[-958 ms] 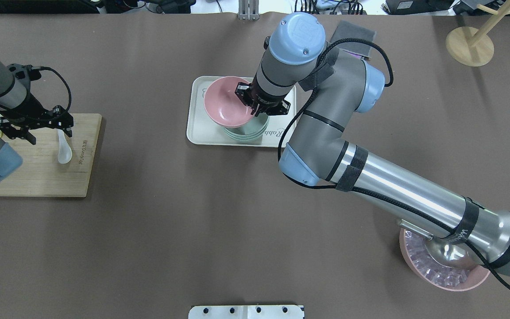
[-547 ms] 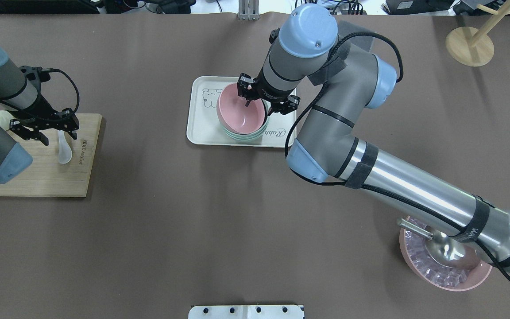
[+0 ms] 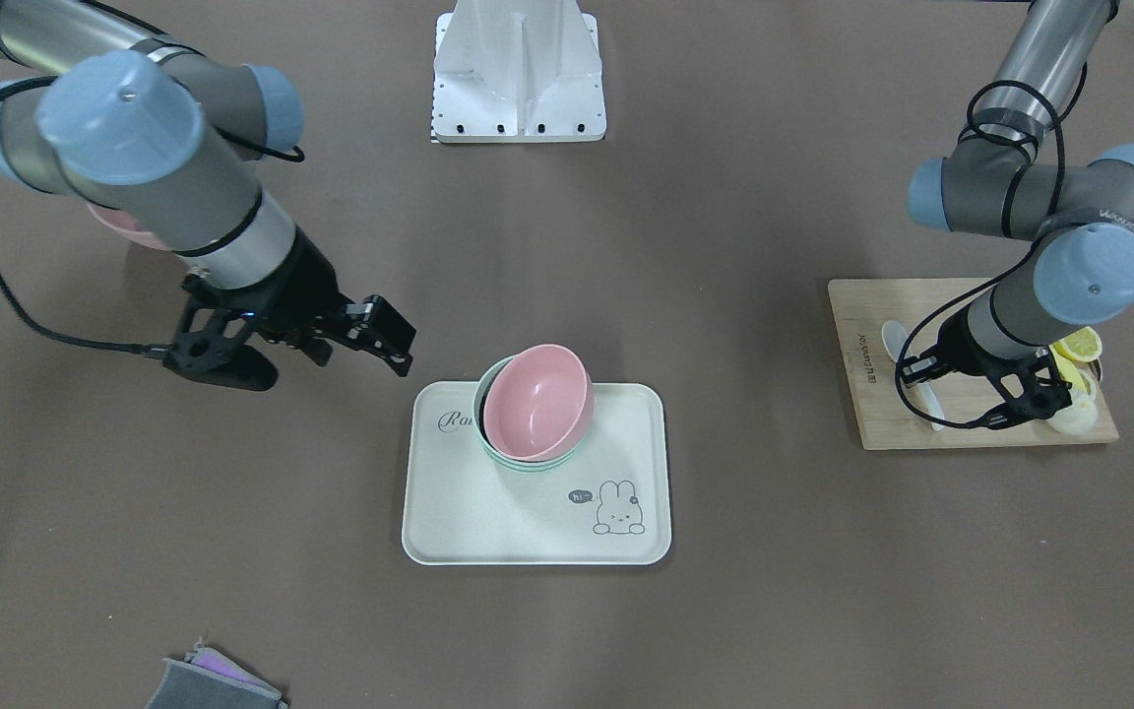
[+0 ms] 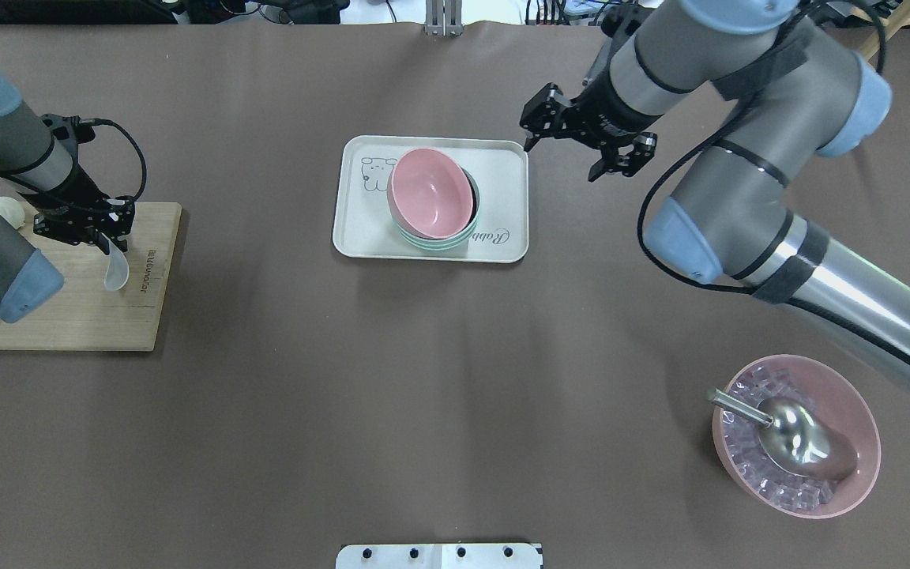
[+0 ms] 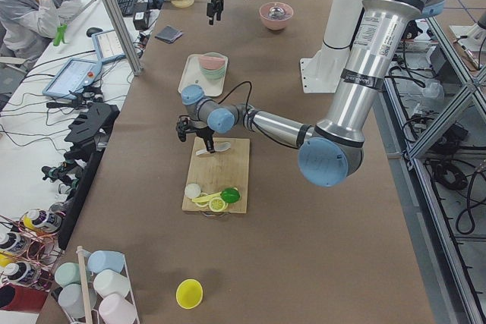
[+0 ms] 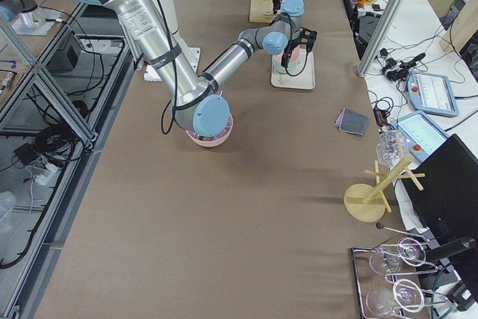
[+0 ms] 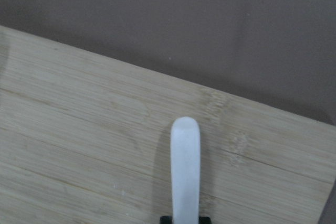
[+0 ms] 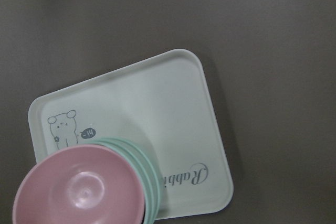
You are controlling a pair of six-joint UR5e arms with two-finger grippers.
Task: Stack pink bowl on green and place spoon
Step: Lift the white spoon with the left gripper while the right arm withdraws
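Note:
The pink bowl (image 4: 431, 192) rests tilted inside the green bowl (image 4: 455, 239) on the pale tray (image 4: 360, 229); both also show in the right wrist view, the pink bowl (image 8: 79, 187) over the green bowl (image 8: 153, 182). My right gripper (image 4: 564, 158) is open and empty, raised beside the tray's right edge. The white spoon (image 4: 115, 270) lies on the wooden cutting board (image 4: 68, 316). My left gripper (image 4: 106, 239) is shut on the spoon's handle; the left wrist view shows the handle (image 7: 185, 171) running out from between the jaws over the board.
Lemon slices (image 3: 1079, 345) sit at the board's outer end. A pink bowl of ice with a metal scoop (image 4: 795, 435) stands at the near right. A wooden stand (image 4: 838, 79) is at the far right, and a grey cloth (image 3: 213, 684) lies beyond the tray.
My right gripper let go of the pink bowl, now resting in the green bowl, and drew back up and right. My left gripper closed on the spoon's handle.

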